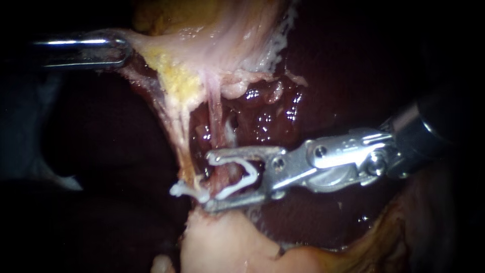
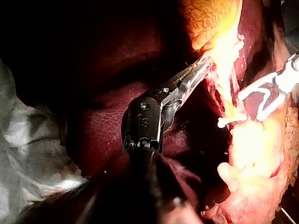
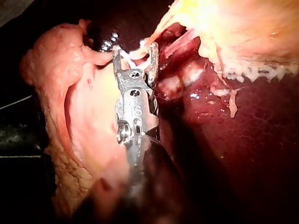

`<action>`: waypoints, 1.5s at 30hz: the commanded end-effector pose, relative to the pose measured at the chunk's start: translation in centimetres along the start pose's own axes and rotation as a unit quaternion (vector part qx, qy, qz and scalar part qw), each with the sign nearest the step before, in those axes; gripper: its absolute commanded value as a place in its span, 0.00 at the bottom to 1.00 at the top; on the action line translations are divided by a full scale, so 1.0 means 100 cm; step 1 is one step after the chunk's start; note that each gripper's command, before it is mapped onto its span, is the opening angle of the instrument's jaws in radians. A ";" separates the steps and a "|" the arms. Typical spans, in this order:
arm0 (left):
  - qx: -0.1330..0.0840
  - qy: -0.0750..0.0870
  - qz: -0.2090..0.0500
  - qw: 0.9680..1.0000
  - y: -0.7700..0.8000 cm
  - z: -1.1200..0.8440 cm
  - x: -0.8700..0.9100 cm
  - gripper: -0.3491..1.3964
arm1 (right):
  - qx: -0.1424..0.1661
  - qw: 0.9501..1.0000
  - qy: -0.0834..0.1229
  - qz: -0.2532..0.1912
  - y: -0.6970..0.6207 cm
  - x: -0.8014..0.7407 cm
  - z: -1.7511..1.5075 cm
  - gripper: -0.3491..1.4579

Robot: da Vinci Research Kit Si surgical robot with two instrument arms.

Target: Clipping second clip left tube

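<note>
**Clip short of left tube, legs apart**

Right instrument (image 1: pixel 208 180): jaws wide apart, white clip (image 1: pixel 237 184) seated between them and touching both. The clip's long axis is horizontal with its mouth pointing view-left, not yet reaching the left tube (image 1: pixel 216 126). Left instrument (image 2: pixel 202 66): jaws pinched on pale tissue (image 1: pixel 149 49) higher up.

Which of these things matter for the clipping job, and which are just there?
In the job: right instrument; the open clip it carries; tube; left instrument holding the gallbladder; fitted clip.
Just there: liver; pale tissue lump.
</note>
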State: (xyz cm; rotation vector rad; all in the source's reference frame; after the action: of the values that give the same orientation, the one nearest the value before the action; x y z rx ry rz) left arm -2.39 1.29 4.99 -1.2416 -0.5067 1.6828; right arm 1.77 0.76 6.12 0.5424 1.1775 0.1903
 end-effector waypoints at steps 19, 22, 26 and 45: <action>0.001 0.000 0.000 1.000 0.0001 0.0000 0.0001 0.00 | 0.048 0.999 0.006 -0.004 0.0018 -0.0011 0.0045 0.46; 0.001 0.000 0.000 1.000 0.0001 0.0001 0.0001 0.00 | 0.057 0.998 0.014 -0.005 0.0017 -0.0012 0.0057 0.46; 0.001 0.000 0.000 1.000 0.0001 0.0001 0.0001 0.00 | 0.070 0.997 0.019 -0.004 0.0014 -0.0011 0.0069 0.46; 0.001 0.000 0.000 1.000 0.0001 0.0001 0.0000 0.00 | 0.103 0.994 0.035 0.018 -0.0032 0.0009 0.0082 0.40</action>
State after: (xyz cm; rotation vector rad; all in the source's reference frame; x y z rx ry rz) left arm -2.41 1.29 4.98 -1.2410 -0.5048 1.6825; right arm 2.51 0.27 6.10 0.7471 1.2650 0.1197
